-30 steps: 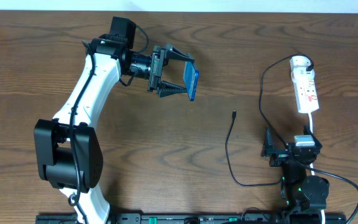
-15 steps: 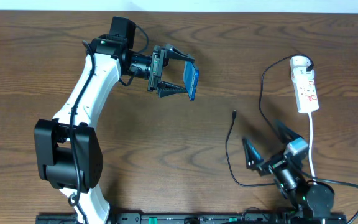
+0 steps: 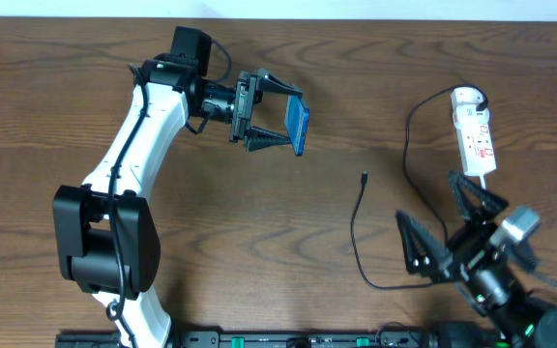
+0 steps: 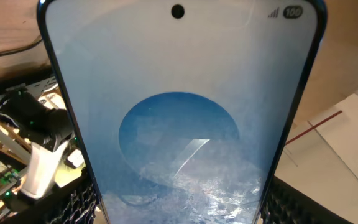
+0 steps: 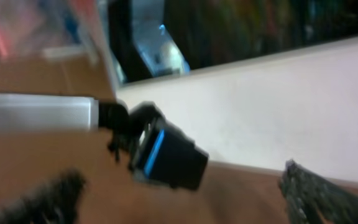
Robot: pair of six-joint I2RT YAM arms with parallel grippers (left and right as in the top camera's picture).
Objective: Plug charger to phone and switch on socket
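Left jaws clenched on the phone (image 3: 300, 124). Right jaws wide open, empty; charger (image 3: 354, 235) plug tip (image 3: 364, 178) sits near, off to their left, cable running front-to-back. Right arm (image 3: 496, 275) is nearer.

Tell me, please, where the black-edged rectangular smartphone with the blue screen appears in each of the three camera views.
Overhead: the black-edged, blue-screened smartphone sits upper middle, edge-on, held in the left gripper.
Left wrist: the smartphone fills nearly the whole frame, screen toward the camera.
Right wrist: blurred; the dark shape with a blue streak, lower centre, is probably the smartphone.
Shared landmark: the left gripper clamping it.
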